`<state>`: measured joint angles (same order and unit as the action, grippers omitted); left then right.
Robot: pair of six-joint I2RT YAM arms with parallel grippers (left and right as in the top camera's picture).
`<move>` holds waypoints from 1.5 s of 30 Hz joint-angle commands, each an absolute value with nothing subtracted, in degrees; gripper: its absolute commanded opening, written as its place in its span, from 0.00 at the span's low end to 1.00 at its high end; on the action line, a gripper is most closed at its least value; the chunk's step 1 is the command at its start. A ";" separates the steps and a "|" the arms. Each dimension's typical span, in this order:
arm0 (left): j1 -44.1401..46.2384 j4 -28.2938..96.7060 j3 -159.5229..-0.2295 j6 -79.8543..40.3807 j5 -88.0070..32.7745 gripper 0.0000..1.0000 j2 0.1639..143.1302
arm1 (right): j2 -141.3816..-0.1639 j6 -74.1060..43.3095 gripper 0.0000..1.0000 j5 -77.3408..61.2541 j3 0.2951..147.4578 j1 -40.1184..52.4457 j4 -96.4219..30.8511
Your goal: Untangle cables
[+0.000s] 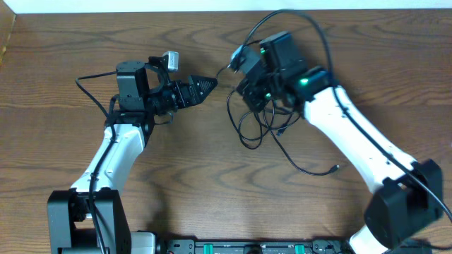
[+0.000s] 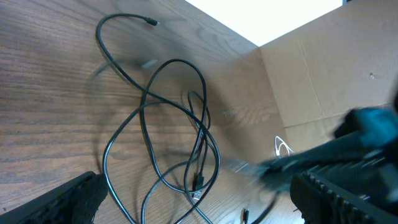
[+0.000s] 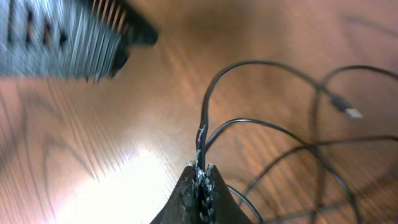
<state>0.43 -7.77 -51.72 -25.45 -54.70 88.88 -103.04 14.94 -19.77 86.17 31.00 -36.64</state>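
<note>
Cables lie looped on the table, beneath my right gripper and arm. My right gripper is clamped on one black strand; my left gripper stands wide apart, empty. Recommended: pinch firmly, take a neighbouring loop, draw apart slowly.

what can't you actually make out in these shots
Overhead: the right arm hides the right claw, so its pinch on a cable shows only in the right wrist view.
Left wrist: that arm is blurred.
Right wrist: a ridged dark shape, top left, is blurred and cut off by the edge.
All views: whether the cables are knotted; strands too thin.
</note>
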 commanded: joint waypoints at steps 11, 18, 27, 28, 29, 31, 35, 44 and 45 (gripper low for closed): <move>0.27 -7.75 -51.48 -25.10 -54.33 0.98 89.38 | -110.48 18.06 0.33 -17.74 86.91 32.58 -37.19; 0.30 -7.75 -51.48 -25.10 -54.33 0.99 89.38 | -106.34 14.52 0.99 -12.27 87.11 32.56 -36.62; 0.27 -7.75 -51.48 -25.10 -54.33 0.99 89.38 | -100.60 2.87 0.99 6.52 87.11 31.27 -37.15; 0.27 -7.75 -51.48 -25.10 -54.33 0.98 89.38 | -100.57 0.91 0.99 8.54 87.11 30.46 -37.56; 0.27 -7.75 -51.48 -25.10 -54.33 0.99 89.38 | -100.57 -0.58 0.99 9.43 87.11 29.63 -38.00; 0.27 -7.75 -51.48 -25.10 -54.33 0.99 89.38 | -100.95 -3.05 0.99 8.54 86.96 27.29 -39.11; 0.27 -7.75 -51.48 -25.10 -54.33 0.99 89.38 | -101.93 -3.53 0.99 0.12 86.87 22.76 -41.74; 0.27 -7.75 -51.48 -25.10 -54.33 0.98 89.38 | -104.77 -3.57 0.94 -7.68 85.01 19.59 -43.66; 0.27 -7.75 -51.48 -25.10 -54.33 0.99 89.38 | -105.16 -3.60 0.91 -7.68 84.75 19.59 -43.70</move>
